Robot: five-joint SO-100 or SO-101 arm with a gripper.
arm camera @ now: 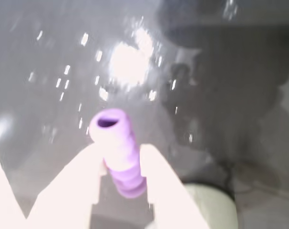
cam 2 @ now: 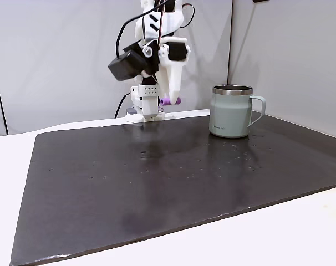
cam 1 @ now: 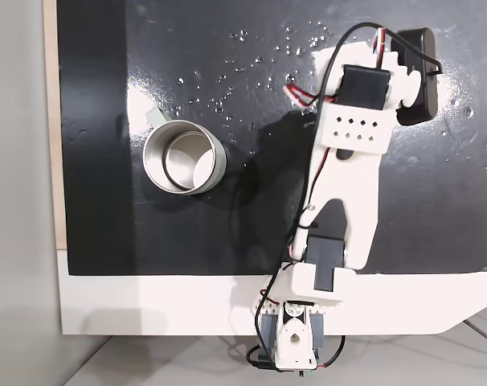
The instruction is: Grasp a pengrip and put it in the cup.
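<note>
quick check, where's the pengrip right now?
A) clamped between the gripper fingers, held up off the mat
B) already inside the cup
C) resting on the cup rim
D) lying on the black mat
A: in the wrist view the purple pengrip sits pinched in the gripper, and in a fixed view it hangs above the black mat, off to the left of the cup.

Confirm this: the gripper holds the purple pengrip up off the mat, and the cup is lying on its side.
Not quite. The cup stands upright on the mat, opening up, as a fixed view shows. The rest holds: the gripper is shut on the pengrip, raised above the mat.
</note>
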